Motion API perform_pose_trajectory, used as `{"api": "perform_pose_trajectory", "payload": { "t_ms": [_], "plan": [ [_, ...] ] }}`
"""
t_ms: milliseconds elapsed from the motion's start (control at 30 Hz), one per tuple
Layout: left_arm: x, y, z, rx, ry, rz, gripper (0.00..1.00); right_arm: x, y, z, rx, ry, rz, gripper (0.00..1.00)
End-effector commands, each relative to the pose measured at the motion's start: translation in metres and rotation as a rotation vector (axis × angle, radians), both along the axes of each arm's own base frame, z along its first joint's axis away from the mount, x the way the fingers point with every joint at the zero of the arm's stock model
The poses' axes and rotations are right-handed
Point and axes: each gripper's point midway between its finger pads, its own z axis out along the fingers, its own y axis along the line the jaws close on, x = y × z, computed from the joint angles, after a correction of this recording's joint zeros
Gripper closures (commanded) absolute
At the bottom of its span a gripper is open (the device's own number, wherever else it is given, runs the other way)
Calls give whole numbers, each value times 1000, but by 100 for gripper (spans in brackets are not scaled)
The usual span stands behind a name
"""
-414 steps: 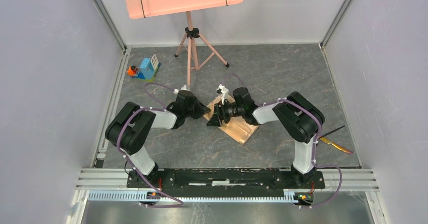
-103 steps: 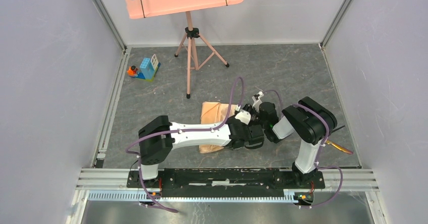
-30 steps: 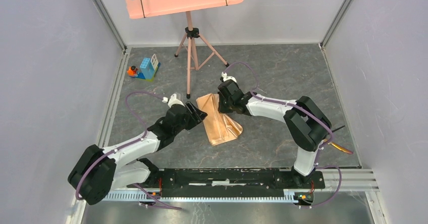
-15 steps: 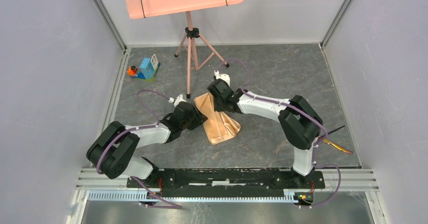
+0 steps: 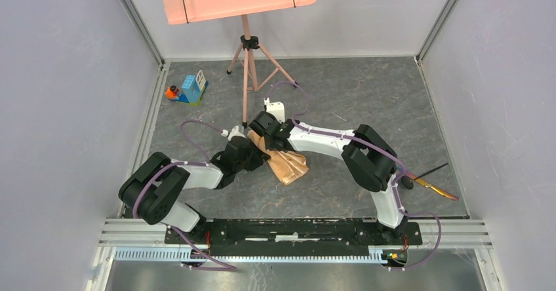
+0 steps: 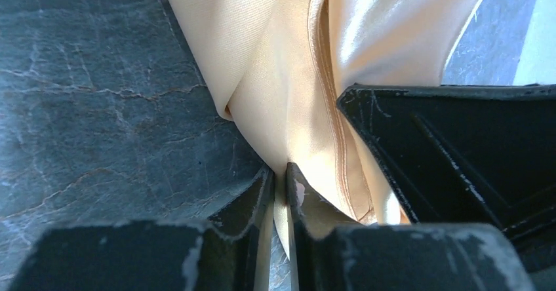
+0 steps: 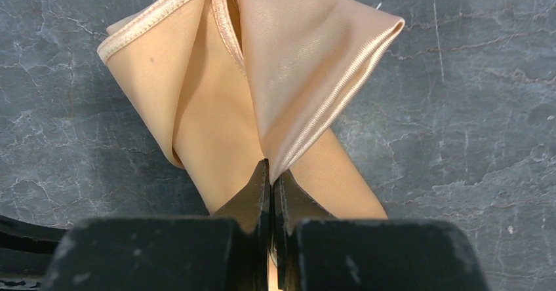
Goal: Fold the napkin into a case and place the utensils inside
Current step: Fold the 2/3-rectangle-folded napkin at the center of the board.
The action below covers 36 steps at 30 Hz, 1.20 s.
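Satin napkin (image 5: 288,163) only part-folded, centre frame; left gripper (image 6: 280,176) and right gripper (image 7: 271,173) each pinch it. Utensils (image 5: 434,188) wait lower right.

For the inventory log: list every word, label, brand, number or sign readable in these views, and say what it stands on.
No readable text in any view.
napkin: plain satin, no tag showing.
music-stand tray: holes only, no print.
toy blocks: too small to tell any marking.
utensils: too small to tell.
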Motion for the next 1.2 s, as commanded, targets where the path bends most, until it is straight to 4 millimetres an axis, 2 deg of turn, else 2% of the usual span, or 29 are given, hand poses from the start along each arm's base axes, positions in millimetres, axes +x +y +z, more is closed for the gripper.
{"api": "perform_pose_trajectory", "payload": {
  "t_ms": [0, 67, 233, 600, 800, 933, 1100, 1167],
  "plan": [
    [-5, 0, -9, -14, 5, -11, 81, 3, 8, 5, 56, -22, -80, 100],
    [-3, 3, -9, -12, -10, -15, 82, 3, 6, 5, 71, -23, -107, 100],
    [-6, 2, -13, -31, -27, -57, 84, 1, 20, 7, 155, -10, -100, 100],
    [-8, 4, -25, -60, -16, -85, 87, 1, 36, -6, 214, 36, -113, 100],
    [-11, 13, -30, -29, -9, -73, 87, -3, 31, -19, 205, 44, -87, 100],
    [-17, 20, -31, -20, 17, -71, 80, -1, 19, -32, 159, 31, -26, 86],
    [-30, 32, -34, 14, 77, -66, 67, 2, 8, -36, 132, -38, 69, 82],
    [-34, 40, -33, 8, 98, -50, 66, 4, 6, -34, 95, -62, 110, 77]
  ]
}}
